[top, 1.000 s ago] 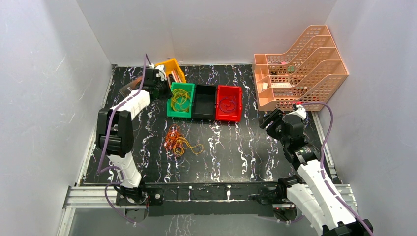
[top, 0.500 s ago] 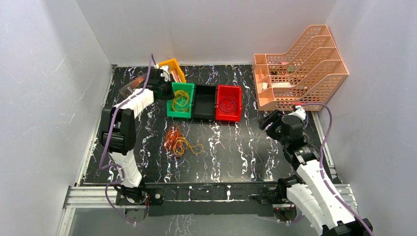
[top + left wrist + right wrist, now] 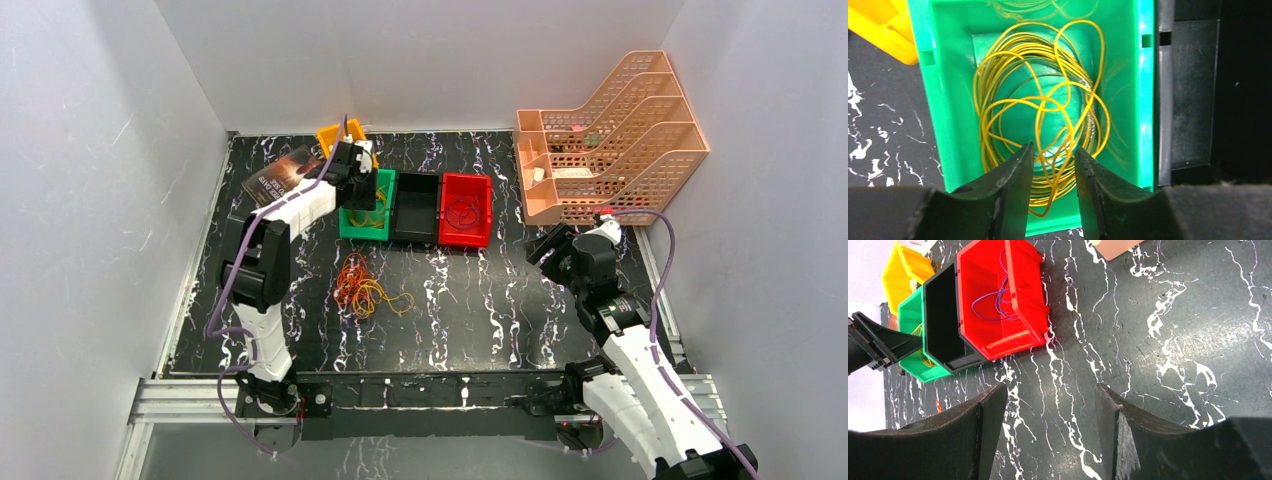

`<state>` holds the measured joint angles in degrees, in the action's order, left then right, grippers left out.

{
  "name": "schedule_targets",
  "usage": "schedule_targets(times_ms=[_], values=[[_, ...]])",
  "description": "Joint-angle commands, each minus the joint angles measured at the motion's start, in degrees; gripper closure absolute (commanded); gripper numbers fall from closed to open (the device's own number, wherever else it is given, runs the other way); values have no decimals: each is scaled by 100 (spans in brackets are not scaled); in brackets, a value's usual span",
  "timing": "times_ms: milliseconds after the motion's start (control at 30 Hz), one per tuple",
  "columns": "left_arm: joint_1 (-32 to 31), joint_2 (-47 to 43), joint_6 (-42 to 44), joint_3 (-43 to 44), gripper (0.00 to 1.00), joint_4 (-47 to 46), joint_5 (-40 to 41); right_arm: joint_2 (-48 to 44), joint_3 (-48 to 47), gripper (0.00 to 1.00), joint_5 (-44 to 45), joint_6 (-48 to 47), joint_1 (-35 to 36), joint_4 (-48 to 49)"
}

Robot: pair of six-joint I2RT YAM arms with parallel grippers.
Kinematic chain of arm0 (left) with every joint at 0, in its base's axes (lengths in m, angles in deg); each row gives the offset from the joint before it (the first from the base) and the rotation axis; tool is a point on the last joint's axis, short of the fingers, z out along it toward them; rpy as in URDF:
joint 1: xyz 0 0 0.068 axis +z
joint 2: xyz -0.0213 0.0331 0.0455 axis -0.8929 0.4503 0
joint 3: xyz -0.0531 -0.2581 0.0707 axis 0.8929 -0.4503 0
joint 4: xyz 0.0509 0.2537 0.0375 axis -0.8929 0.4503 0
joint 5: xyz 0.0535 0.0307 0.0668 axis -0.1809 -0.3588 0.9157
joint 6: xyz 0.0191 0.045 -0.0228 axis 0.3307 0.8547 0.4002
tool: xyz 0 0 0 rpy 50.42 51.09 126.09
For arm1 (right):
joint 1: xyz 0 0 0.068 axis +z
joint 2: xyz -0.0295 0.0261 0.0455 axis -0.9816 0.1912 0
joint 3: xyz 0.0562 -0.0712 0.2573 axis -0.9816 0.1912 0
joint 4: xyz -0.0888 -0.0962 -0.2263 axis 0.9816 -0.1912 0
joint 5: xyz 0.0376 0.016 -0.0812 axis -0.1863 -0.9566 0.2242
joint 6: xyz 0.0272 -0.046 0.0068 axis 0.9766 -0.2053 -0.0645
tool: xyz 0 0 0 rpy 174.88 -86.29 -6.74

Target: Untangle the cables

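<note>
We judge the sorting step: left claw [image 3: 1053,150] parted over yellow cables [image 3: 1040,100] lying in the green bin [image 3: 933,100]. Right claw [image 3: 1049,390] parted, empty. Next move calls for gripping the tangle [image 3: 362,285] left of centre.

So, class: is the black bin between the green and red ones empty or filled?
Empty: the black bin shows only bare floor, unlike the green bin holding yellow cable.

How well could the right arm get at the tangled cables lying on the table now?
Probably yes. The right gripper hangs with open jaws over bare table, and nothing stands between it and the cables; the red bin sits farther back.
</note>
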<state>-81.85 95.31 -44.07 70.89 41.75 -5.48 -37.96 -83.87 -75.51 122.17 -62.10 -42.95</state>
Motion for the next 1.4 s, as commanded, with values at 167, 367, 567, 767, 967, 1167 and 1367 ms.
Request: schedule_targets(times_ms=[167, 367, 567, 767, 967, 1167, 1367], values=[[32, -625, 158, 435, 53, 384, 289, -51, 40, 28, -17, -30, -26, 280], [40, -1037, 229, 545, 25, 669, 446, 57, -77, 20, -138, -100, -25, 239], [62, -1714, 325, 18, 2, 622, -35, 423, 20, 5, -593, -641, -26, 313], [235, -2535, 229, -719, 2, 687, -381, 758, -63, 7, -1432, -1185, -6, 381], [235, -3489, -30, -1674, 2, 583, -584, 1247, -136, 14, -1487, -967, 947, 771], [234, -3959, -248, -2322, 3, 656, -391, 2138, -225, 17, -888, -331, 2416, 1573], [235, -4155, -708, -2965, 5, 357, -567, 3116, -294, 28, -1193, -63, 2869, 2811]])
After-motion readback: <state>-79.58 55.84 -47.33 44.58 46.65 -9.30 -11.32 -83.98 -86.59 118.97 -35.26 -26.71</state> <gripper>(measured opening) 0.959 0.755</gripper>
